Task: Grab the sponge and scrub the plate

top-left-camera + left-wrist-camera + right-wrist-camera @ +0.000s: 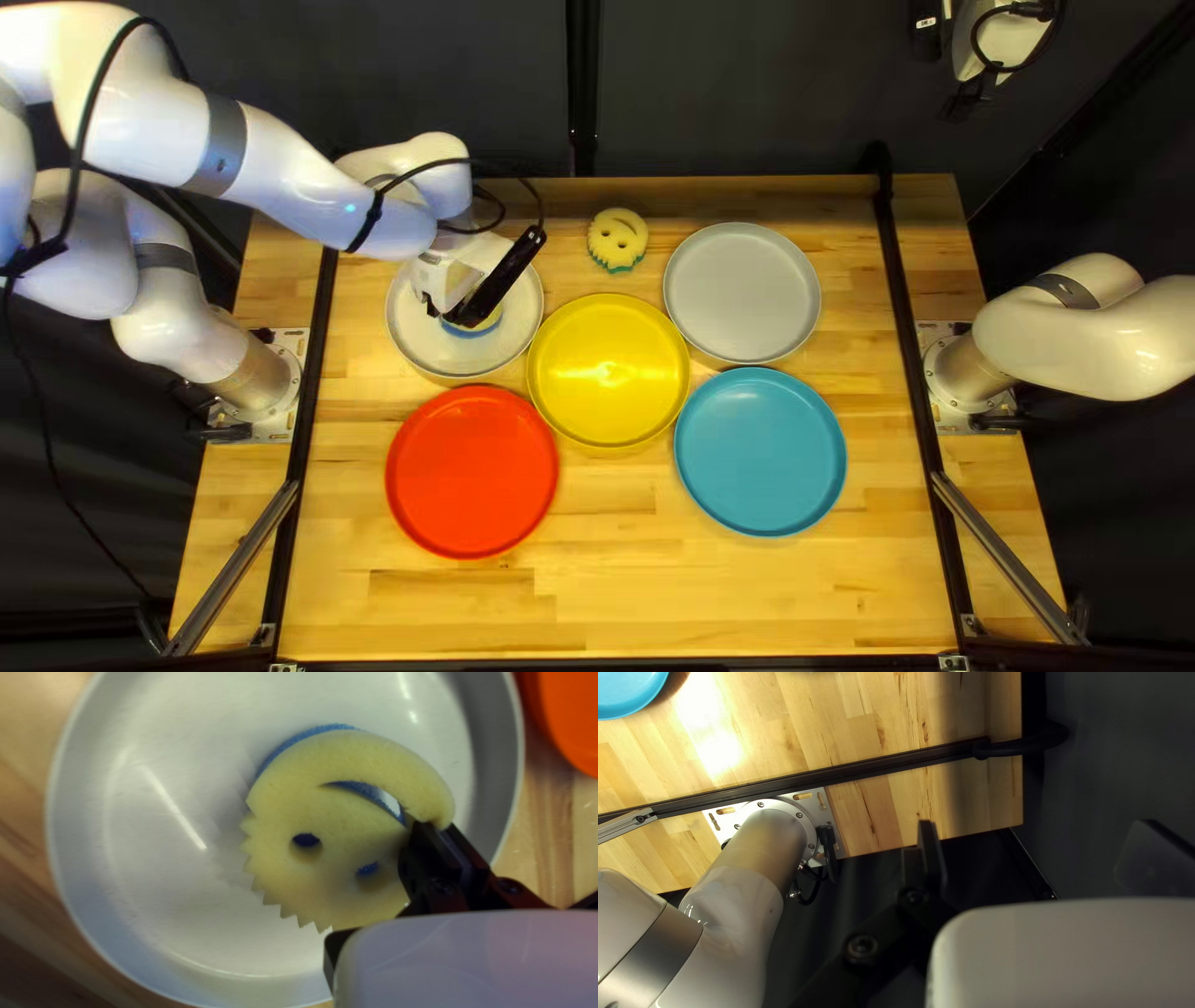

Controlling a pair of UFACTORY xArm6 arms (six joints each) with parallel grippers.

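My left gripper (pixel 456 314) is low over the white plate (pixel 417 349) at the upper left of the top left view. A round yellow sponge with a blue underside (pixel 478 326) shows below it. In the left wrist view, the left gripper (pixel 430 837) is shut on the edge of the sponge (pixel 336 809) beside its curved slot. The sponge lies flat within the rim of the plate (pixel 156 921); contact with the surface is hidden. My right gripper (pixel 946 72) is raised beyond the table's far right corner; in its wrist view the right gripper (pixel 1039 852) stands open and empty.
Another yellow sponge, green underneath (pixel 618 239), lies near the far edge. A yellow plate (pixel 608 371) adjoins the white one, with a red plate (pixel 472 472) in front. A grey plate (pixel 742 293) and a blue plate (pixel 761 452) are to the right.
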